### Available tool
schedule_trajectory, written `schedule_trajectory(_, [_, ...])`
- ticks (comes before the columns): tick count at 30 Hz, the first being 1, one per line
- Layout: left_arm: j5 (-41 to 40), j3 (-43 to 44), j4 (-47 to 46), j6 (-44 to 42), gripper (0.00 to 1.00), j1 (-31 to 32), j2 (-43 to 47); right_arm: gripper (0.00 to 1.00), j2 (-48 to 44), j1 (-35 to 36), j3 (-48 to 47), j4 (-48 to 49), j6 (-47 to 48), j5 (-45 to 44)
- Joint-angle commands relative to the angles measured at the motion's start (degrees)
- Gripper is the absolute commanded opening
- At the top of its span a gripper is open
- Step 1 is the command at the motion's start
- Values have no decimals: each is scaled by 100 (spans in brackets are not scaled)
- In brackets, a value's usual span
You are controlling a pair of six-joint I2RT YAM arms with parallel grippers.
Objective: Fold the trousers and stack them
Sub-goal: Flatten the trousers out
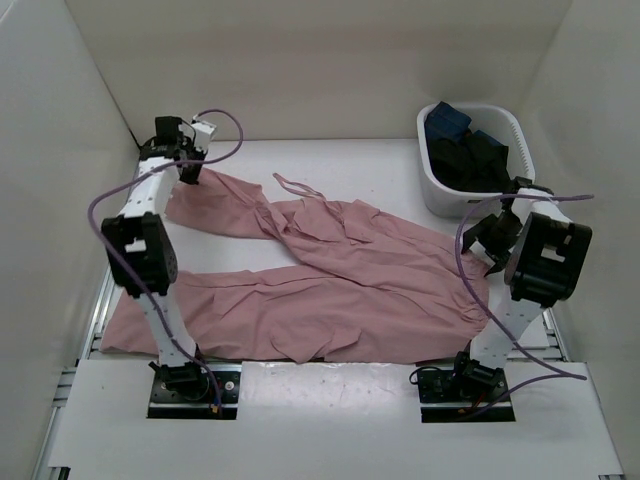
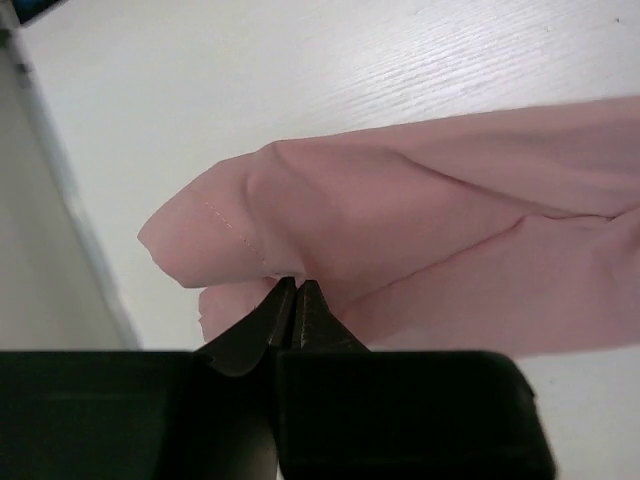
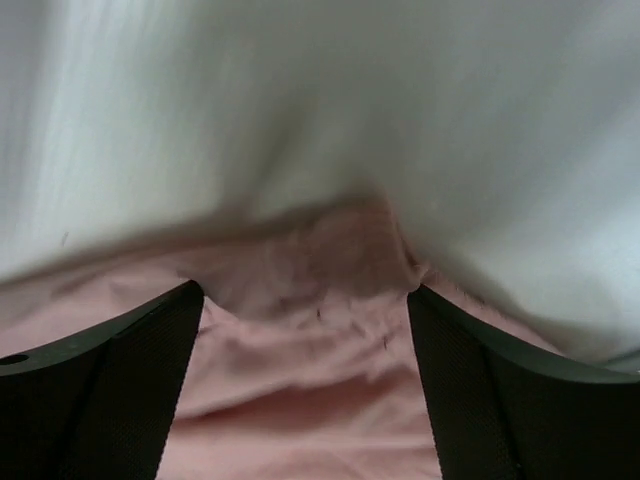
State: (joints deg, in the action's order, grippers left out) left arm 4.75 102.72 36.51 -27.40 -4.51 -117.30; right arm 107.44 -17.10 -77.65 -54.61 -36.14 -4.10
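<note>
Pink trousers (image 1: 330, 270) lay lengthwise left–right | left gripper (image 2: 298, 290) pinched far leg hem | right gripper (image 3: 305, 291) agape over waistband end

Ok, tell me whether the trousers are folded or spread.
Spread: the trousers lie rumpled across the table, both legs stretched out, unfolded.

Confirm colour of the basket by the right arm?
White basket, with dark blue and black clothes inside; top external view shows it best.

Left white-and-black arm (image 1: 145, 250) stretched toward the far left. The black two-finger left gripper (image 2: 297, 298) is pinched closed, apparently on the dusty-pink thin-fabric trousers (image 2: 420, 220). Right arm (image 1: 545, 255) has its elbow raised. The black right gripper (image 3: 305, 300) is spread wide, angled downward.
</note>
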Motion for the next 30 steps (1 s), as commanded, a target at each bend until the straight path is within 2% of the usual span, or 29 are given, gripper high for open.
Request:
schedule_trajectory(1, [-308, -1187, 294, -415, 14, 3, 1240, 86, 583, -12, -83, 460, -200, 181])
schedule_trajectory(2, [-361, -1471, 365, -476, 14, 3, 1453, 77, 655, -12, -154, 460, -200, 103])
schedule_trajectory(4, [-309, -1981, 601, -555, 14, 3, 1901, 67, 769, -12, -225, 460, -200, -82])
schedule_trajectory(5, [-213, -2497, 890, -661, 14, -67, 2356, 60, 822, -12, -225, 460, -131, -82])
schedule_trajectory(8, [-289, -3439, 1121, -1012, 14, -259, 3009, 49, 762, -12, -172, 460, -130, -82])
schedule_trajectory(9, [-387, -4060, 1234, -1083, 14, -330, 3341, 40, 761, -12, -102, 530, -130, -82])
schedule_trajectory(10, [-466, -4310, 1305, -1231, 16, -400, 3467, 36, 709, -12, -102, 530, -130, -82])
schedule_trajectory(11, [-467, -4504, 1410, -1294, 21, -523, 3572, 32, 708, -12, -102, 530, -78, -82])
schedule_trajectory(12, [-467, -4750, 1533, -1347, 32, -594, 3721, 24, 708, -12, -102, 530, -77, -82])
schedule_trajectory(15, [86, -4971, 2086, -1794, 51, -892, 3950, 15, 656, -12, -102, 530, 28, -205])
schedule_trajectory(16, [226, -5024, 2358, -2004, 65, -980, 4108, 12, 656, -12, -102, 530, 28, -205])
schedule_trajectory(17, [315, -5025, 2465, -2215, 69, -1051, 4188, 12, 656, -12, -102, 530, 28, -205])
schedule_trajectory(19, [377, -4982, 2658, -2621, 69, -1174, 4328, 10, 656, -12, -102, 530, 81, -205])
schedule_trajectory(21, [761, -4640, 2912, -2691, 69, -1288, 4329, 10, 656, -12, -102, 530, 81, -258])
schedule_trajectory(22, [964, -4133, 2914, -2692, 69, -1376, 4277, 9, 603, -12, -102, 530, 81, -258])
schedule_trajectory(25, [1659, -3174, 2697, -2017, 73, -1745, 3840, 9, 603, -12, -49, 530, 134, -372])
schedule_trajectory(27, [1591, -2908, 2397, -1386, 73, -1807, 3444, 9, 603, -12, -49, 530, 134, -372])
schedule_trajectory(28, [1251, -2698, 2291, -1208, 73, -1807, 3189, 9, 551, -12, -49, 582, 134, -372])
schedule_trajectory(30, [976, -2425, 2141, -796, 71, -1807, 2311, 9, 550, -12, -49, 583, 134, -372])
